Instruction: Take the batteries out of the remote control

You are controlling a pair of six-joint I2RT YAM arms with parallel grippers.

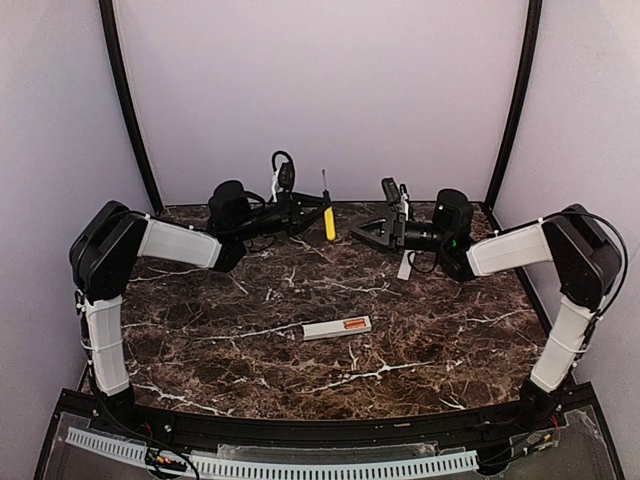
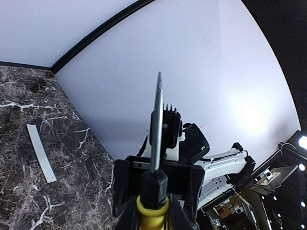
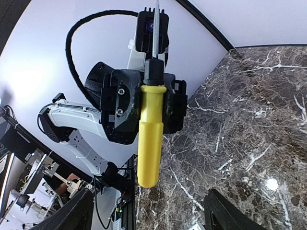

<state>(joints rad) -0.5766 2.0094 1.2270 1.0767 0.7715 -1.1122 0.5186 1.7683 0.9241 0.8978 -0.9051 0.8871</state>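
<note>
The remote control [image 1: 337, 327] is a slim white bar lying flat mid-table, recess face up. The orange batteries [image 1: 354, 324] sit inside the recess. My left gripper [image 1: 303, 211] is at the back of the table, shut on a yellow-handled screwdriver [image 1: 328, 217] and holding it upright above the surface. The left wrist view shows the handle [image 2: 152, 215] clamped between the jaws with the shaft [image 2: 156, 124] pointing away. My right gripper [image 1: 368, 233] is open and empty, facing the screwdriver [image 3: 149, 139] from the right. An end of the remote just shows at the bottom edge of the right wrist view.
A thin flat white cover strip [image 1: 405, 265] lies on the marble just below the right gripper, and it also shows in the left wrist view [image 2: 41, 152]. The white back wall and black corner posts close off the table behind both arms.
</note>
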